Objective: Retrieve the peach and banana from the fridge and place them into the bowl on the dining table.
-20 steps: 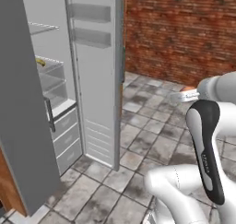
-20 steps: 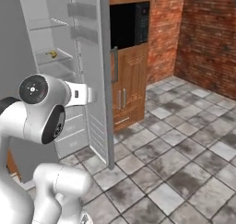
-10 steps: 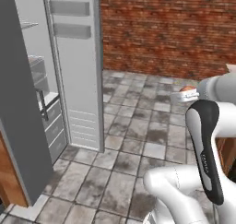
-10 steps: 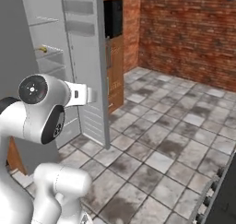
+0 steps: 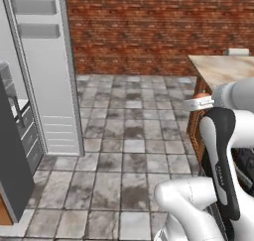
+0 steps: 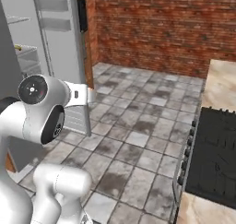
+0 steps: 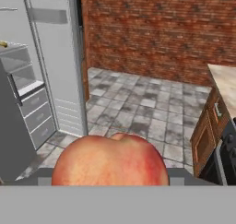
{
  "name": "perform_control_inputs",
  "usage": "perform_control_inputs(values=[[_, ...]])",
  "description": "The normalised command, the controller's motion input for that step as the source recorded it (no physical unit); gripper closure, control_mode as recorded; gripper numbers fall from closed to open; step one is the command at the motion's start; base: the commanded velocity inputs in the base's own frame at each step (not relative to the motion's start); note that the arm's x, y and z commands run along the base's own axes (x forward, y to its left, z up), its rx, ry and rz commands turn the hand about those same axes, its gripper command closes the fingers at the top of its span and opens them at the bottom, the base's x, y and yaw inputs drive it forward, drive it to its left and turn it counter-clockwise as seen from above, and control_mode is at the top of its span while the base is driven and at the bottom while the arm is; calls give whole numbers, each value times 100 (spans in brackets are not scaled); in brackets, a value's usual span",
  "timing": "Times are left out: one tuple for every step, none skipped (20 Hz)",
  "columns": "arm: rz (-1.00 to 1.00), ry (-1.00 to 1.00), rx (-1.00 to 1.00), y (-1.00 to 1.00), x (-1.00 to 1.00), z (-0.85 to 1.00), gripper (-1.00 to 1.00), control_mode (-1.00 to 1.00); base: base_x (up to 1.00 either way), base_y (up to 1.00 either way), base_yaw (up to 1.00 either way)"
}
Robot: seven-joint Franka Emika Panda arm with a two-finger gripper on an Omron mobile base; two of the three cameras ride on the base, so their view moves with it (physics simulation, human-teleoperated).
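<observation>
Round reddish-orange peach [image 7: 110, 159] sits between the jaws, which stand wide and closed on its sides, carried above the tiled floor. Judged light, firm but bruisable, skin slightly slick; grip across the widest middle suits. Beige marbled stone counter [image 5: 225, 69] lies ahead right

Both base cameras sit behind the arm, looking forward and down across the tiled floor [image 5: 124, 150] toward the brick wall [image 6: 161, 29]. Both views share the open fridge [image 5: 44, 71] at left and the bench [image 6: 221, 87] at right. The hand camera looks level along the jaws at the same floor, with the peach [image 7: 110, 161] very close.
</observation>
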Motion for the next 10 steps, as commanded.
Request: perform_control_inputs(values=[[0, 0, 0, 0, 0, 0, 100, 100, -77, 35, -43], [0, 0, 0, 0, 0, 0, 100, 100, -78, 37, -44], [0, 0, 0, 0, 0, 0, 100, 100, -79, 38, -44], [0, 0, 0, 0, 0, 0, 100, 100, -81, 38, -44], [0, 0, 0, 0, 0, 0, 100, 100, -84, 38, -44], [0, 0, 0, 0, 0, 0, 100, 100, -86, 36, -44], [0, 0, 0, 0, 0, 0, 100, 100, -86, 33, -43], [0, 0, 0, 0, 0, 0, 100, 100, -84, 31, -43], [0, 0, 0, 0, 0, 0, 100, 100, -75, 33, -43], [0, 0, 0, 0, 0, 0, 100, 100, -55, 37, -42]])
